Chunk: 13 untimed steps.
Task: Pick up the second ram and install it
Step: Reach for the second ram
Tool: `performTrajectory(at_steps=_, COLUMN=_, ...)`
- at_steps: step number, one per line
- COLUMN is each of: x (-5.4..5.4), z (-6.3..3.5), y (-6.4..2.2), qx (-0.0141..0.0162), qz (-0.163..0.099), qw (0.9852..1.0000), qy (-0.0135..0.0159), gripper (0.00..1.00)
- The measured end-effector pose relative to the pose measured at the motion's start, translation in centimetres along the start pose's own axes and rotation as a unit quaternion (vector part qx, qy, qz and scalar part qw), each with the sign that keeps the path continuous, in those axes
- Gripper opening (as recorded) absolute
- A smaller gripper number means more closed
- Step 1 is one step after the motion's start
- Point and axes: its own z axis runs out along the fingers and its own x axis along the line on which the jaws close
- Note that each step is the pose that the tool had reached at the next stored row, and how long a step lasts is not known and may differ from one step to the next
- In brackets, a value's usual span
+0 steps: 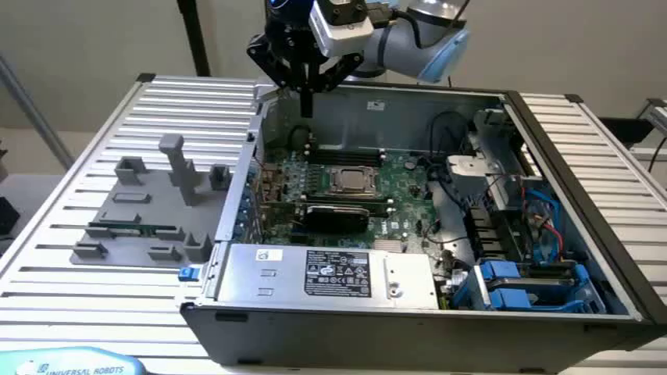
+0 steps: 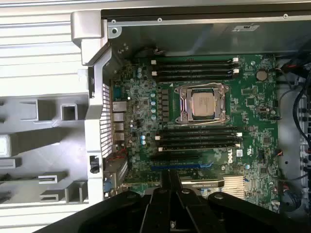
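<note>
Hovering over open computer case (image 1: 417, 332), pincer (image 1: 306, 109) pressed together; second ram (image 1: 130, 229) lying in gray tray (image 1: 140, 205).

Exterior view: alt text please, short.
Robot gripper, fingers shut, hangs over the far corner of an open computer case. The second ram lies in a grey holder outside the case, on the exterior view's left.

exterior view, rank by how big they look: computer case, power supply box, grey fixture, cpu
1. computer case
2. power supply box and grey fixture: look alike, box nearer the camera, so unranked
3. cpu
</note>
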Motion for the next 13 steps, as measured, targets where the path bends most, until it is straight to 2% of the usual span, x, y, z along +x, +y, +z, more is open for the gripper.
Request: performTrajectory(at_steps=13, x=0.0, z=0.0, y=0.0, qx=0.0, qz=0.0, qw=1.0, qy=0.0, gripper=0.11)
